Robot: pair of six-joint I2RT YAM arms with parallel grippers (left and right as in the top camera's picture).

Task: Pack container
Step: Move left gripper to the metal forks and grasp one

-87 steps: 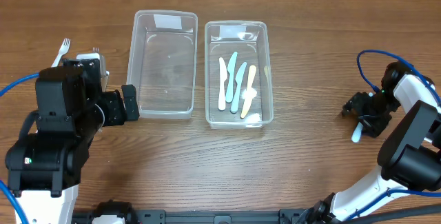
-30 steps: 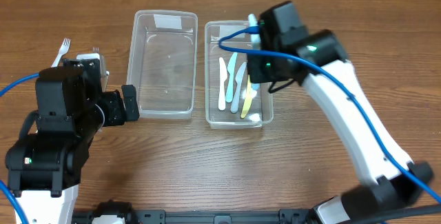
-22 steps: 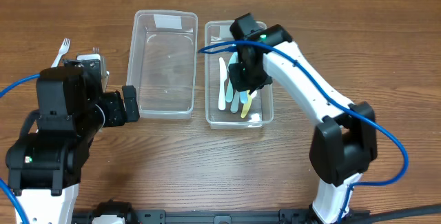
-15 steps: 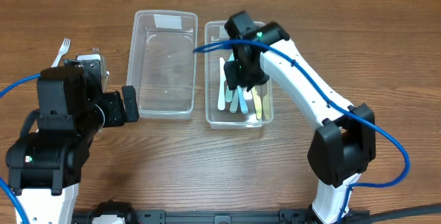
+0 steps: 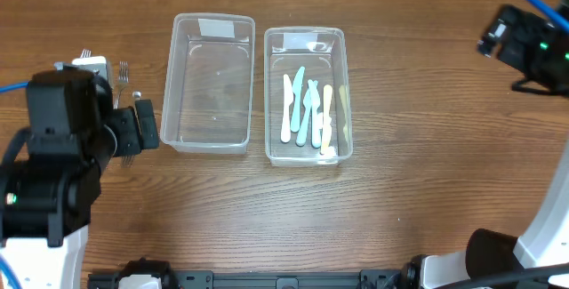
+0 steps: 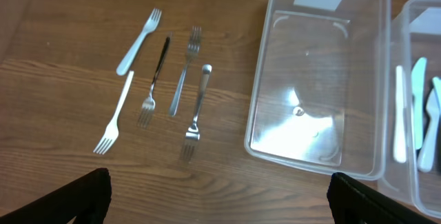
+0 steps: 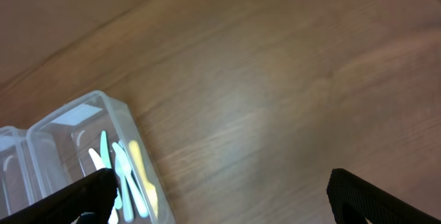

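Observation:
Two clear plastic containers stand side by side. The left container (image 5: pixel 212 83) (image 6: pixel 317 72) is empty. The right container (image 5: pixel 304 93) (image 7: pixel 103 148) holds several plastic knives (image 5: pixel 311 111) in white, pale blue and yellow. Several forks (image 6: pixel 172 79) of metal and white plastic lie on the table left of the empty container. My left gripper (image 5: pixel 148 124) (image 6: pixel 220 203) hangs open above bare wood, near the forks and the empty container's corner. My right gripper (image 5: pixel 502 40) (image 7: pixel 224 196) is open and holds nothing, high at the far right, well away from the containers.
A black-handled fork (image 6: pixel 157 72) lies among the others. In the overhead view my left arm (image 5: pixel 67 138) hides most of the forks; only some tines (image 5: pixel 123 68) show. Bare wooden table (image 5: pixel 418 147) stretches right of the containers.
My right gripper opened over the right container and left a pale blue knife among the others, then swung away to the far right. My left arm shifted slightly left and back.

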